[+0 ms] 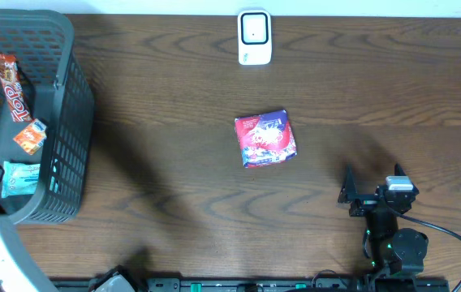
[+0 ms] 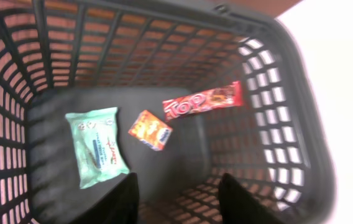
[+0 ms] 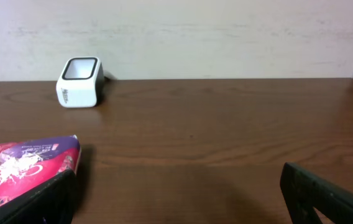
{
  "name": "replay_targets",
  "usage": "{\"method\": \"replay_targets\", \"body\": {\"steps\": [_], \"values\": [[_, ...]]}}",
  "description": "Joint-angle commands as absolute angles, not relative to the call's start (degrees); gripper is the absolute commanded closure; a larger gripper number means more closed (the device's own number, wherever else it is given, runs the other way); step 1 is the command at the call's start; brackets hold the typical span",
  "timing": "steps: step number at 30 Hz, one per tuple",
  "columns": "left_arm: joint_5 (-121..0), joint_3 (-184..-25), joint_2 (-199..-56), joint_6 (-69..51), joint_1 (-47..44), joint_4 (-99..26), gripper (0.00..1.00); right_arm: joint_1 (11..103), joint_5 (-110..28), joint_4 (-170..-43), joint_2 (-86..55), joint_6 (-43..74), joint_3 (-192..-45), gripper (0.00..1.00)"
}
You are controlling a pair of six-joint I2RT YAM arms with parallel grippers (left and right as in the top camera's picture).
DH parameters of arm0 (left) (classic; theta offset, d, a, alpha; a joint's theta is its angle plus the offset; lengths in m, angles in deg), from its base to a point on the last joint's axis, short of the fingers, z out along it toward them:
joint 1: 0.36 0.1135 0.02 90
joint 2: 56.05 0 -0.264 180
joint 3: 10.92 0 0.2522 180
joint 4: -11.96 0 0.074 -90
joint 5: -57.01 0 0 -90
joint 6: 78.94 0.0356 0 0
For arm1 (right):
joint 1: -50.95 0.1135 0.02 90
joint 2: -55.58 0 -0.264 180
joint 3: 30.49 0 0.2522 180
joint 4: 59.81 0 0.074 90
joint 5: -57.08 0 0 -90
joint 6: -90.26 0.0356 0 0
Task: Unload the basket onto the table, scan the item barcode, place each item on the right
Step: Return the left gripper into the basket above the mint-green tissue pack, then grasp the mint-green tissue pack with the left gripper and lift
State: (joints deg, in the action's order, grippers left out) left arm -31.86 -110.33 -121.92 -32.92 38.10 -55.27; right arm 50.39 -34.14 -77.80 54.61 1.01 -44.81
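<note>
Right wrist: snack packet (image 3: 24, 168) left of wide-apart right fingers (image 3: 325, 193); left wrist: left fingers (image 2: 123, 199) seemingly apart above basket (image 2: 15, 93).

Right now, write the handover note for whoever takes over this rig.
Left claw: open, empty, over the grey basket.
Right claw: open, empty, low over the table, right of the red and purple packet.
In the basket: Top bar, small orange packet, pale green pack.
White scanner: at the table's far edge, beyond the packet.
Done: three items binned; whether scanned, cannot tell.
Left: probably grasp the packet and show its barcode to the scanner.
</note>
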Motion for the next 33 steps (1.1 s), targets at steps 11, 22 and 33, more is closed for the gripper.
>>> {"method": "replay_targets", "body": {"steps": [11,22,33], "values": [[-26.4,-108.8,-154.6,-32.3,38.0,-56.8,0.27,50.8,-33.7,-77.8,54.8,0.4,-44.6,0.01],[-26.5,-108.8,-169.3,-32.3,37.7,-55.6,0.26,50.8,-33.7,-77.8,54.8,0.4,-44.6,0.01],[-26.5,-108.5,-174.0,-30.6,35.5,-56.5,0.92,50.8,-33.7,-77.8,54.8,0.4,-44.6,0.01]]}}
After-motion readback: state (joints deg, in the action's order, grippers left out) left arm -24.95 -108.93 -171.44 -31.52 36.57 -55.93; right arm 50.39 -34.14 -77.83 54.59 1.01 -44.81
